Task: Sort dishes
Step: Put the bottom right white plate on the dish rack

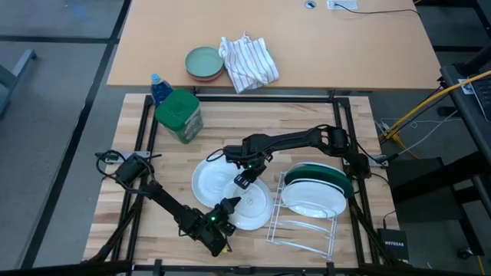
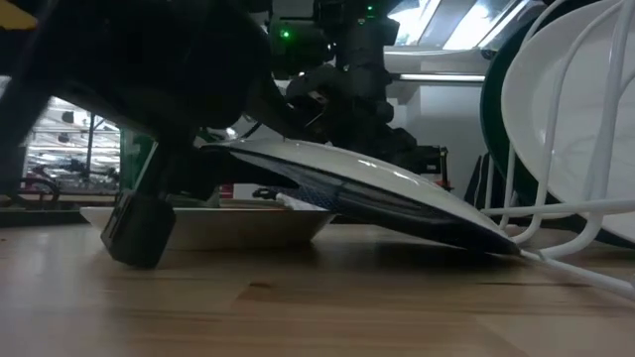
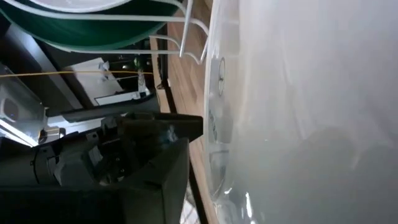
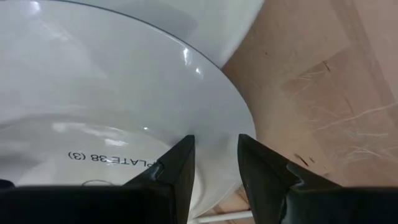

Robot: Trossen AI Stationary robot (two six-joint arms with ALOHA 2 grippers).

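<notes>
Starting at the table's front edge, the left gripper [image 1: 227, 207] sits low at the near rim of the smaller round white plate with a printed stamp at its centre [image 1: 253, 205]. Its fingers are closing on that rim, though the left wrist view shows only one dark finger against the plate. Resting on another plate explains the tilt. In the low view this plate is raised on the left gripper's side and slopes down until its other edge touches the wooden table [image 1: 307, 123] just beside the wire dish rack [image 1: 303, 226]. It lies stamped side up, darker patterned face down, and part of it overlaps the plain white round plate [image 1: 205, 182] lying flat beneath. The left arm runs low and stretched from the table's left side, wrist almost level with the surface, probably to get under the rim. Next out is the right gripper [image 1: 244, 181], pointing down over the far edge of the same plate. Its fingers [image 4: 180, 168] are slightly apart and straddle the rim, gripping nothing I can see, so it's likely lining up to take over. The right arm reaches in long from the right, elbow high. In the rack a second plain white plate [image 1: 311, 201] and the dark green plate [image 1: 341, 178] stand on edge.
</notes>
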